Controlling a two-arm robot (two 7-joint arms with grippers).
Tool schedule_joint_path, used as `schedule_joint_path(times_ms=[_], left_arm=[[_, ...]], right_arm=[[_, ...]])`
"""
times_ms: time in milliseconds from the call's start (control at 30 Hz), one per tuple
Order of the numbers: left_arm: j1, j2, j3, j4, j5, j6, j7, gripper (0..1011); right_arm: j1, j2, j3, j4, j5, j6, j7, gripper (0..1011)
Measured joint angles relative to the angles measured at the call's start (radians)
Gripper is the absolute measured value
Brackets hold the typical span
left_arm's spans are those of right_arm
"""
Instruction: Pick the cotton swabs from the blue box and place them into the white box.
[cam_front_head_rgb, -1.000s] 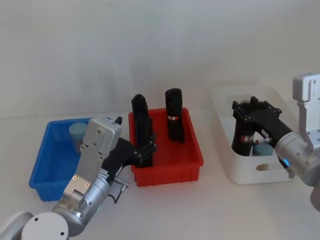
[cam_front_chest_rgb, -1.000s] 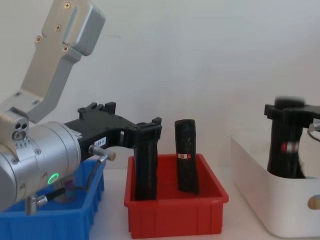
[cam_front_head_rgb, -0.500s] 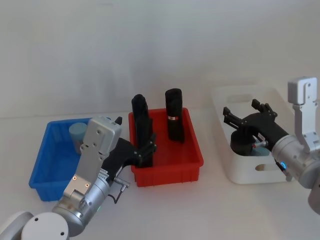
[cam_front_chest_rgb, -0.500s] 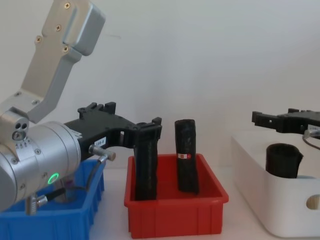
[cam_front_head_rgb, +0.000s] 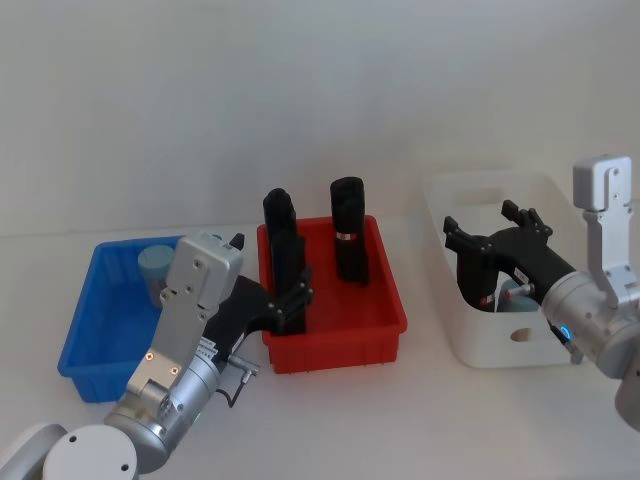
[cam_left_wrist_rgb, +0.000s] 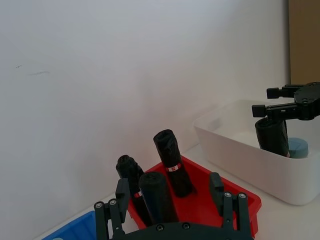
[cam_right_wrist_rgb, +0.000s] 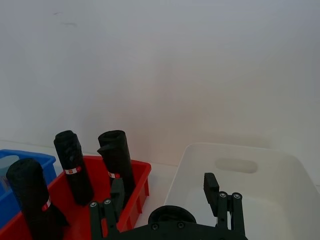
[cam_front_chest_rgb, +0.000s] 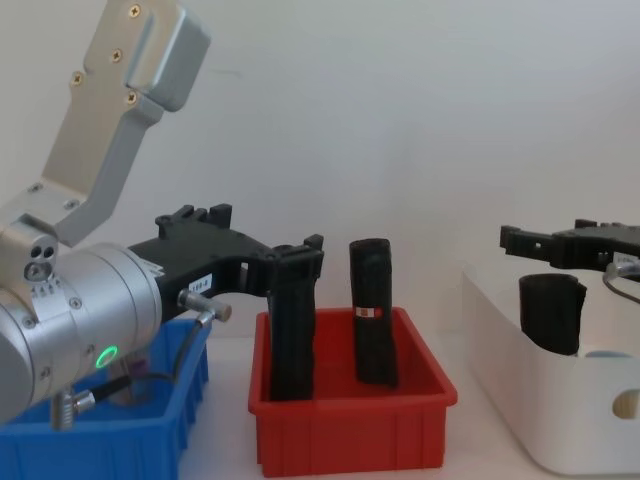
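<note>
A plain white wall backs a white tabletop (cam_front_head_rgb: 420, 400); the blue box (cam_front_head_rgb: 85, 345) holds one tub of cotton swabs (cam_front_head_rgb: 155, 270); the red bin (cam_front_head_rgb: 335, 345) holds three black rolls (cam_front_head_rgb: 348, 242); the right gripper (cam_front_head_rgb: 472, 243), jaws spread and empty, hovers over the white box (cam_front_head_rgb: 470, 345), where a fourth black roll (cam_front_chest_rgb: 550, 312) stands beside a blue-capped tub (cam_left_wrist_rgb: 299, 147); the left gripper (cam_front_head_rgb: 290, 300) hangs open, between blue box and red bin.
</note>
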Motion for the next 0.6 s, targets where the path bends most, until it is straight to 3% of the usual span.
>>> schedule_joint_path(times_ms=[600], left_arm=[[0.000,0.000,0.000,0.000,0.000,0.000,0.000,1004]], right_arm=[[-0.001,0.000,-0.001,0.001,0.000,0.000,0.002,1002]])
